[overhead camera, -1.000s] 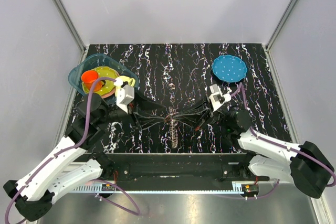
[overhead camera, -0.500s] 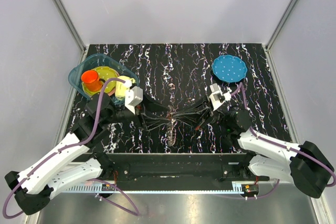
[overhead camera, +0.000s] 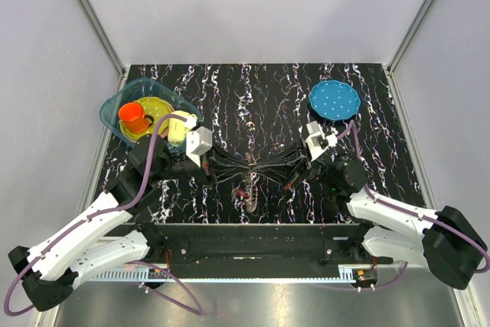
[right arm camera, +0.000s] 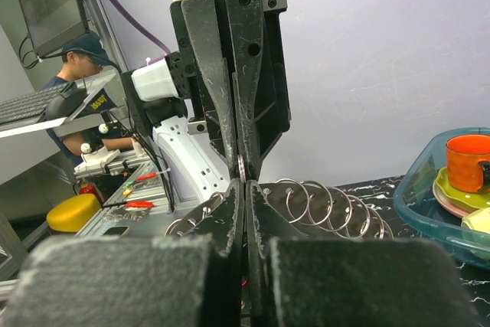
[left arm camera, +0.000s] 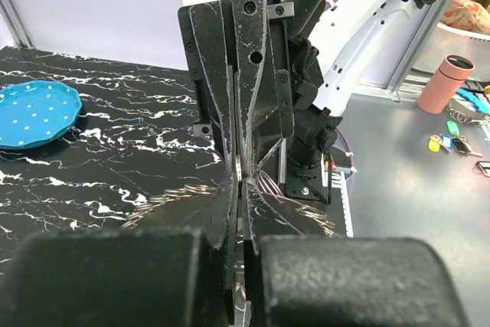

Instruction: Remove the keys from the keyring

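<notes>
Since a second ago our left gripper (overhead camera: 243,166) has slid in to meet the right gripper (overhead camera: 260,166) tip to tip. Both are clenched on the keyring (overhead camera: 250,188), which dangles between them over the table's (overhead camera: 367,97) near middle. We should hold both pinches firm and work them apart slowly. We count two grippers, one keyring and about six wire loops (right arm camera: 321,203); the keys we cannot make out.

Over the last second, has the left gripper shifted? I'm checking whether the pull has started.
Yes. The left gripper, shut on the keyring, has moved right: its wrist sits farther from the blue tub and nearer the right gripper.
</notes>
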Robot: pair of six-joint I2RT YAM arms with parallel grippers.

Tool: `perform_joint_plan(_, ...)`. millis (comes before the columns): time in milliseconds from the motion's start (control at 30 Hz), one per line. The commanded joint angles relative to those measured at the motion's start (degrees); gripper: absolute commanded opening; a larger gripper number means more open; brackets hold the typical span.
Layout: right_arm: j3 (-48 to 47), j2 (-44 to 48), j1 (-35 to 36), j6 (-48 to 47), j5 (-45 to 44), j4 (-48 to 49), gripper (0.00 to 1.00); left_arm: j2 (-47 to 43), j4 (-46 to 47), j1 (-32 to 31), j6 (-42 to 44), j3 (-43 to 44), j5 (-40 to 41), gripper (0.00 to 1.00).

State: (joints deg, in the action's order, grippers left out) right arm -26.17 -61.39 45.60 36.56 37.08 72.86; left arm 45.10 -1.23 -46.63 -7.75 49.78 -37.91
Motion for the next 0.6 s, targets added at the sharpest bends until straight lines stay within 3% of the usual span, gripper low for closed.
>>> perform_joint_plan(0,-1.69,0.30,-0.16,0.10,0.01,12.40,0.01,0.07,1.41,-0.13,1.94,1.37,0.47,0.00)
perform_joint_plan(300,-1.34,2.76,-0.08,-4.47,-0.43,3.35,0.00,0.69,-1.31,-0.13,3.35,1.02,0.73,0.00)
perform_joint_plan(467,-1.07,5.56,-0.17,-7.20,-2.54,-3.33,0.00,0.78,-2.27,-0.13,3.44,0.05,5.20,0.00)
perform_joint_plan(500,-0.72,6.01,-0.08,-7.64,-2.97,-4.30,0.00,0.86,-2.72,-0.13,3.27,-0.03,6.43,0.03)
perform_joint_plan(567,-0.28,8.37,-0.08,-8.86,-5.43,-7.98,0.00,1.04,-4.64,-0.13,2.65,-0.12,10.21,0.30)
